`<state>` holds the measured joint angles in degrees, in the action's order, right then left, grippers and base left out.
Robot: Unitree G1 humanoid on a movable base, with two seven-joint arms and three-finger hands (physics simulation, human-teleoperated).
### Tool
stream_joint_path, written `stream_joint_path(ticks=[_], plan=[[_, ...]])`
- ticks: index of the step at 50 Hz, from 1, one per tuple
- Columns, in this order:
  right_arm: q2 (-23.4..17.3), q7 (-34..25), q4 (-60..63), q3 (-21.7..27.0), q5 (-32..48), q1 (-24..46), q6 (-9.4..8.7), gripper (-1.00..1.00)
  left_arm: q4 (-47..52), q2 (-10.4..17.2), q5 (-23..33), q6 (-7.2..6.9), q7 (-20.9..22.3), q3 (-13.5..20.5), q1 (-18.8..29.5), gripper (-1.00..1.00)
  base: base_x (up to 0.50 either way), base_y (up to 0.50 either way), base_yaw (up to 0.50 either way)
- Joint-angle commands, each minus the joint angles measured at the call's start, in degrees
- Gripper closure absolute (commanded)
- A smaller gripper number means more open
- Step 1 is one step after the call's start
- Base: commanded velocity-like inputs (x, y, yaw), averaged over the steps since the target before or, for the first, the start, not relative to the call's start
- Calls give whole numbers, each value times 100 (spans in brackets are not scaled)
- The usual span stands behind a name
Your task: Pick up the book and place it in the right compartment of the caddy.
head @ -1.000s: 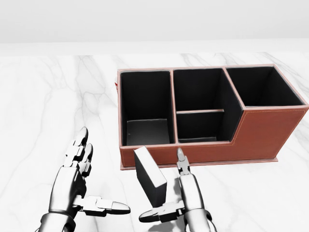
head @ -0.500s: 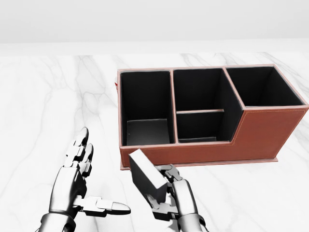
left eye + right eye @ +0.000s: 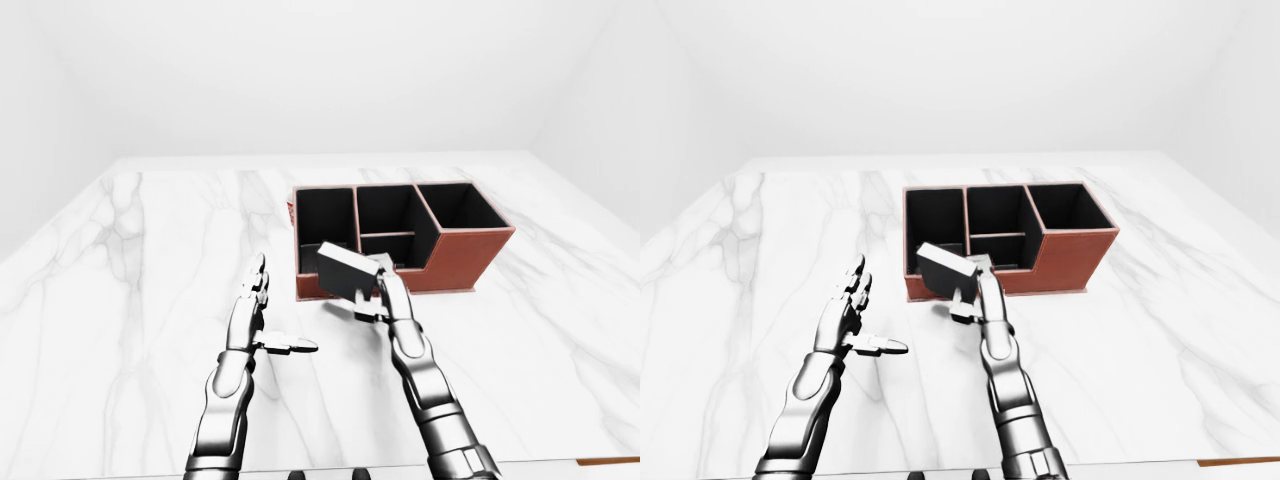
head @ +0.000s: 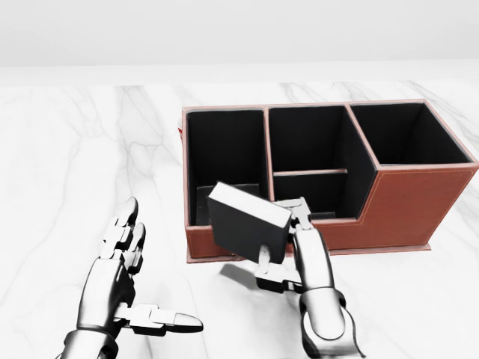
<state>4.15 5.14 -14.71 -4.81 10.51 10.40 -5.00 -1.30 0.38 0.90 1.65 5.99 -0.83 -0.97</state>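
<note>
The book (image 4: 247,223), dark grey with a pale edge, hangs tilted above the marble table, in front of the caddy's near wall. My right hand (image 4: 288,247) is shut on its lower right corner, fingers above and thumb below. The red-brown caddy (image 4: 404,202) has black compartments: a left one, a split middle one, and a taller right compartment (image 4: 408,134) that holds nothing I can see. My left hand (image 4: 142,288) is open, low at the left of the head view, apart from the book and the caddy.
The white marble table (image 3: 150,250) spreads wide to the left and right of the caddy. Its far edge meets a plain white wall. A small brown object (image 3: 610,461) shows at the bottom right corner of the left-eye view.
My right hand closed on the book and lifted it from the table up to the caddy's near wall. The book has turned its broad side towards the head camera. My left hand stayed still.
</note>
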Motion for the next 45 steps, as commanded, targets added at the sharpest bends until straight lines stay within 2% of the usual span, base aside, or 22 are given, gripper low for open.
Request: stream_joint_path(ticks=[1, 5, 7, 14, 16, 26, 31, 36, 45], plan=[[-396, -58, 2578, 554, -1083, 676, 0, 100, -132, 4, 40, 50, -87, 27, 57, -100, 0, 0, 0], [-628, 37, 3209, 849, -1453, 1162, 0, 100, -113, 8, 38, 27, -85, 32, 61, -100, 0, 0, 0], [-726, 85, 3419, 906, -1557, 1292, 0, 100, -171, 8, 37, 72, -87, 39, 74, -100, 0, 0, 0], [-804, 129, 3390, 913, -1633, 1359, 0, 100, -156, 4, 43, 68, -90, 28, 63, -100, 0, 0, 0], [-817, 133, 3406, 915, -1645, 1377, 0, 100, -87, 1, 45, 20, -91, 19, 43, -100, 0, 0, 0], [-1127, 217, 3355, 1169, -1863, 1952, 0, 100, -151, 2, 41, 71, -84, 21, 64, -100, 0, 0, 0], [-1410, 278, 2882, 1338, -1947, 2441, 0, 100, -154, 4, 42, 67, -81, 23, 67, -100, 0, 0, 0], [-1928, 330, 1213, 1628, -1982, 3217, 0, 100, -172, 4, 42, 80, -79, 25, 68, -100, 0, 0, 0], [-2795, 294, -878, 1894, -2033, 3796, 0, 100, -222, 6, 59, 97, -89, 27, 86, -100, 0, 0, 0]])
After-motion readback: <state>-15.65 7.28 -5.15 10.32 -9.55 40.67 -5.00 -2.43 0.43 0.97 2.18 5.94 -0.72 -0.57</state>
